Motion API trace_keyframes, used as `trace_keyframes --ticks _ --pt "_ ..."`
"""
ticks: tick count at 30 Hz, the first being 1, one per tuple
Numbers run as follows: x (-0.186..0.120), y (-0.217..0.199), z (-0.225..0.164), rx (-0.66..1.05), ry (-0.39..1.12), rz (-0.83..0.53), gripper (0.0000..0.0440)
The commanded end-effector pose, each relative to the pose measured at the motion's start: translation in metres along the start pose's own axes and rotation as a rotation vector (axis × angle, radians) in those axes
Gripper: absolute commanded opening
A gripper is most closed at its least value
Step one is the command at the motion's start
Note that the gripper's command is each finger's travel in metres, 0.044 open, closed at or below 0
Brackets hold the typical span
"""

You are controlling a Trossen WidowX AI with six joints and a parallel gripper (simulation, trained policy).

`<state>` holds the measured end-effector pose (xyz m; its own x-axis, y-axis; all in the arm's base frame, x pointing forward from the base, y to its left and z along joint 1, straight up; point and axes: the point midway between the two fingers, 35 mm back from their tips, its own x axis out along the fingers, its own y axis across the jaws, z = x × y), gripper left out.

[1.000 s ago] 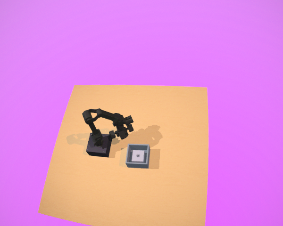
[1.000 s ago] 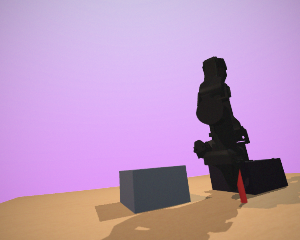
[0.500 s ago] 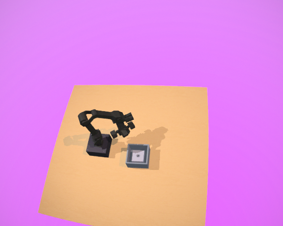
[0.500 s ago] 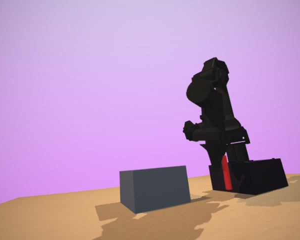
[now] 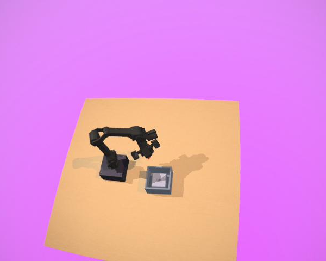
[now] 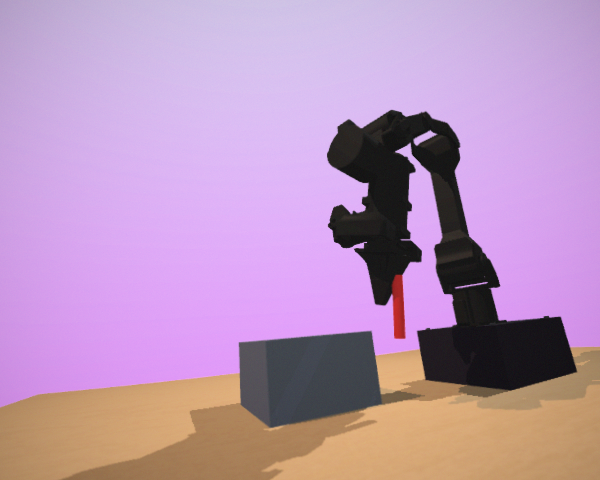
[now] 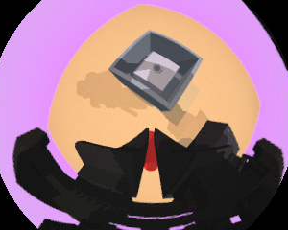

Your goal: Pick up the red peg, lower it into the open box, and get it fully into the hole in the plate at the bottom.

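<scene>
The red peg (image 5: 148, 157) (image 6: 399, 310) (image 7: 151, 155) hangs nearly upright, clear of the table, its lower part showing below the fingers. My gripper (image 7: 151, 131) is shut on the peg; the upper part of the peg is hidden by the fingers in the top and exterior views. The open grey box (image 5: 158, 191) (image 6: 321, 379) (image 7: 146, 93) stands on the table, and the peg hangs beside it, outside its walls. The pale plate (image 5: 155, 182) (image 7: 169, 80) lies at the bottom of the box, with a small dark round hole (image 5: 158, 179) (image 7: 157, 68) near its middle.
The arm's dark base block (image 5: 113, 175) (image 6: 465, 356) (image 7: 216, 136) stands on the wooden table top (image 5: 196, 222) (image 6: 445, 439), left of the box in the top view. The box walls rise around the plate. Shadows of the arm fall on the table and into the box.
</scene>
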<state>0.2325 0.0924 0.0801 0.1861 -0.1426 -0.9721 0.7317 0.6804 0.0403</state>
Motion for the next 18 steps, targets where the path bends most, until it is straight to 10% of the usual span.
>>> trace_keyframes --ticks 1,18 --pt "-0.008 0.006 0.016 0.014 -0.019 0.010 0.0000" --pt "-0.010 0.000 0.097 0.155 -0.041 -0.007 0.0000"
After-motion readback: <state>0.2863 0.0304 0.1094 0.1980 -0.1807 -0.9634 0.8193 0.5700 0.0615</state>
